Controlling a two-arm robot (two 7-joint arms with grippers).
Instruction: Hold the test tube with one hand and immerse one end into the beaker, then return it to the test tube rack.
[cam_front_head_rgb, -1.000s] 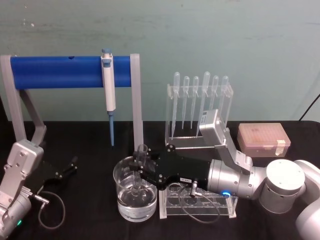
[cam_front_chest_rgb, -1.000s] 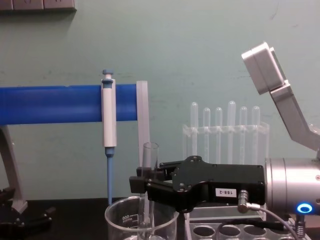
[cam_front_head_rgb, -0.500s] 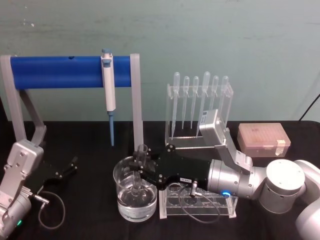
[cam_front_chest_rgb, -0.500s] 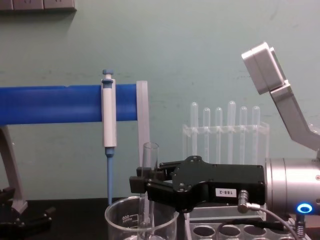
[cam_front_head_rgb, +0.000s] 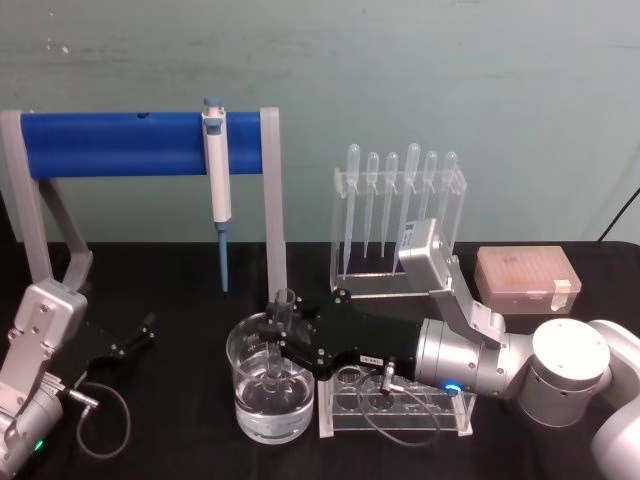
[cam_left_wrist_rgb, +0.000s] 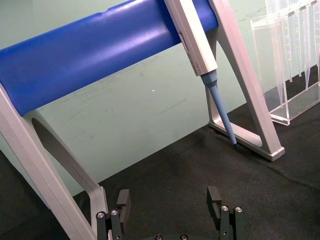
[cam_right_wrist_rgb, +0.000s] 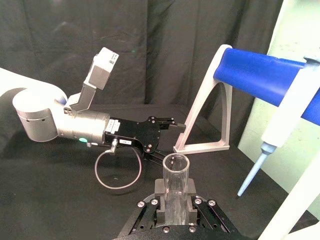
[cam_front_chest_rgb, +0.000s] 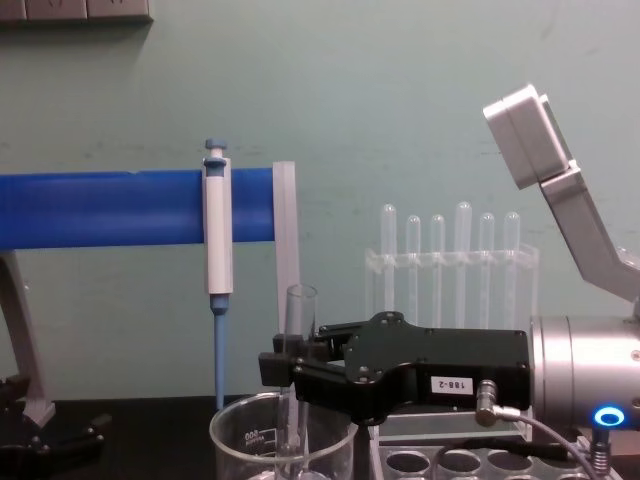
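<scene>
**Head view:** On a black cloth-covered table (cam_front_head_rgb: 180, 290) before a scuffed pale green wall (cam_front_head_rgb: 400, 70), the right black two-jawed gripper (cam_front_head_rgb: 281, 338) clamps one clear glass test tube (cam_front_head_rgb: 284, 303). The tube is upright, its rounded lower end inside the single wide clear glass beaker (cam_front_head_rgb: 250, 400), which holds clear liquid. Just beside the beaker stands a clear plastic rack with round holes (cam_front_head_rgb: 450, 405). Behind it, six frosted plastic pipettes (cam_front_head_rgb: 400, 190) hang in a clear stand. One white-and-blue micropipette (cam_front_head_rgb: 217, 175) hangs on a blue cylindrical bar (cam_front_head_rgb: 110, 143). The left black gripper (cam_front_head_rgb: 133, 338) rests low at the table's left.

**Left wrist view:** Its two fingers (cam_left_wrist_rgb: 214, 196) stand wide apart, holding nothing.

**Right wrist view:** The tube's open round rim rises between jaws closed against the glass.

**Chest view:** The tube stands vertical, dipping below the beaker's rim.
</scene>
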